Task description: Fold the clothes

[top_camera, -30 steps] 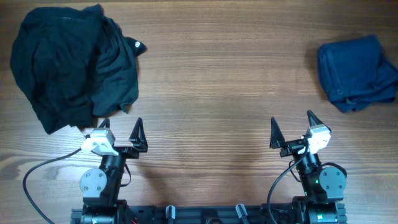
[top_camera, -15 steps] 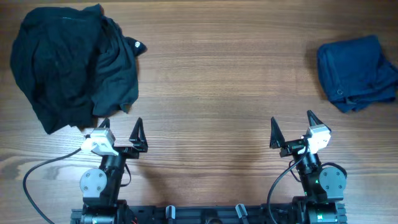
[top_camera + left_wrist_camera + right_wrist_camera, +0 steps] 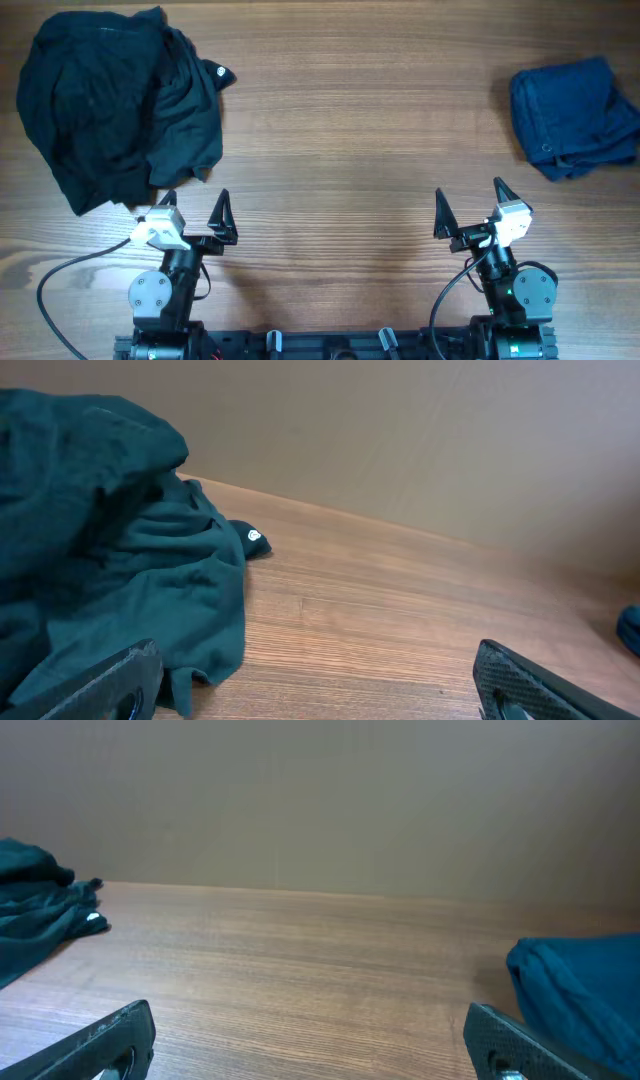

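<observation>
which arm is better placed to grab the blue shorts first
Right. The right pincer, open, sits nearer the navy shorts at its side; the open left pincer is far across, beside the black garment heap.

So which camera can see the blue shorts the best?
The overhead view. It shows the whole blue shorts, crumpled, with nothing covering them. The right wrist view catches only part of them at its right edge, and the left wrist view just a tiny blue sliver at its right edge.
</observation>
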You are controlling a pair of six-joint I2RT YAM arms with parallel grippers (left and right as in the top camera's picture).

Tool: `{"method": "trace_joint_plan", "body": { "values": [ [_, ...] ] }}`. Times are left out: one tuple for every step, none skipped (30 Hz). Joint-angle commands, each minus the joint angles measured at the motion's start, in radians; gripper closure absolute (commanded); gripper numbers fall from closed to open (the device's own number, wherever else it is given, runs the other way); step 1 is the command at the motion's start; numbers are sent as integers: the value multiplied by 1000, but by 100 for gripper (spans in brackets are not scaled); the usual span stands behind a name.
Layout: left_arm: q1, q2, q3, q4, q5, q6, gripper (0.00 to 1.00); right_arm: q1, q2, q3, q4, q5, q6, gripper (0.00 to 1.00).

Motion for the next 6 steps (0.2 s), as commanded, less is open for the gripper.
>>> {"method": "trace_joint_plan", "body": {
  "values": [
    [8, -11, -5, -6, -6, 20, 0, 1, -11, -1, 3, -4, 11, 0],
    [8, -11, -5, -6, -6, 20, 0, 1, -11, -1, 3, -4, 11, 0],
    [8, -11, -5, -6, -6, 20, 0, 1, -11, -1, 3, -4, 10, 0],
    [8, -11, -5, -6, -6, 20, 0, 1, -11, -1, 3, -4, 10, 0],
    [8, -11, -5, -6, -6, 20, 0, 1, -11, -1, 3, -4, 10, 0],
    [8, -11, -5, -6, -6, 20, 0, 1, -11, -1, 3, -4, 11, 0]
  ]
}}
